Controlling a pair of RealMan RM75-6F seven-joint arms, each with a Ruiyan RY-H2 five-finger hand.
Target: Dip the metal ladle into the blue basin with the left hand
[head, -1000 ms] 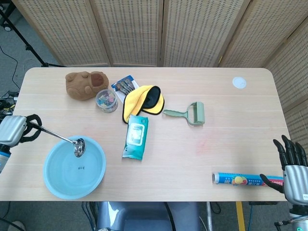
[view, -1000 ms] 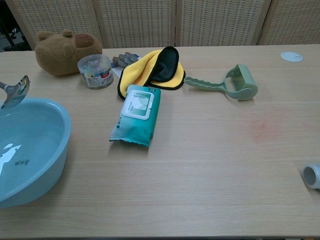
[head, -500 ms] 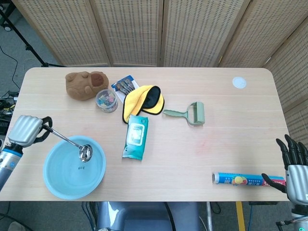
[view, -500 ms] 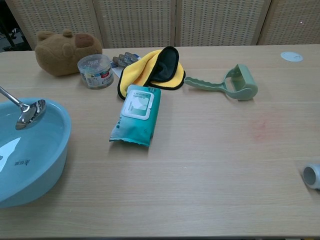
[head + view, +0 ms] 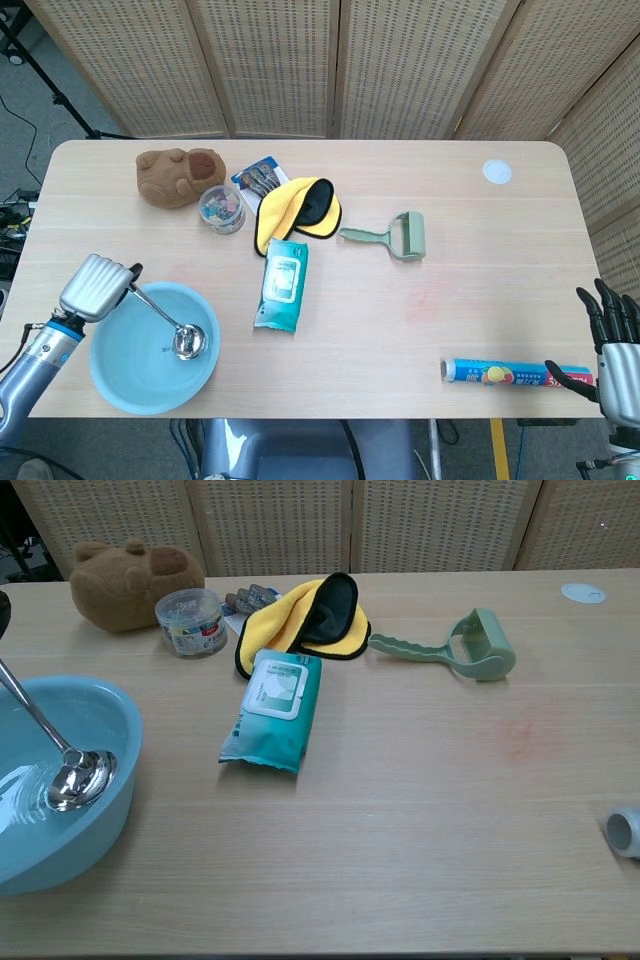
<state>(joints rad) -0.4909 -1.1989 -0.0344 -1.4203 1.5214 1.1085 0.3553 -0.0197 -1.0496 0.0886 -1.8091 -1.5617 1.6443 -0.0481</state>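
**Ladle bowl lowered into basin, left hand gripping handle**

Woven folding screens stand behind the pale wooden table (image 5: pixel 480 260). Compared with one second ago, the metal ladle (image 5: pixel 166 320) has moved from above the basin's far rim to inside the blue basin (image 5: pixel 120 375); its bowl now sits low in the basin, right of centre. In the chest view the bowl (image 5: pixel 78 778) meets a rippled water surface.

The left hand (image 5: pixel 95 287) has shifted rightward and now sits over the basin's far-left rim, fingers clenched around the handle end. The handle slopes down and to the right from the hand.

The right hand (image 5: pixel 612 345) hangs off the table's right edge near the front corner, fingers spread and holding nothing, just beside the end of a film roll (image 5: pixel 515 373).

The basin occupies the front-left corner. Near it, a wipes pack (image 5: pixel 282 284) lies to the right, apart from the rim. A plush toy (image 5: pixel 178 176), clear tub (image 5: pixel 221 208), yellow cloth (image 5: pixel 296 210) and lint roller (image 5: pixel 392 237) lie toward the far edge. Bare tabletop spans the centre-right.
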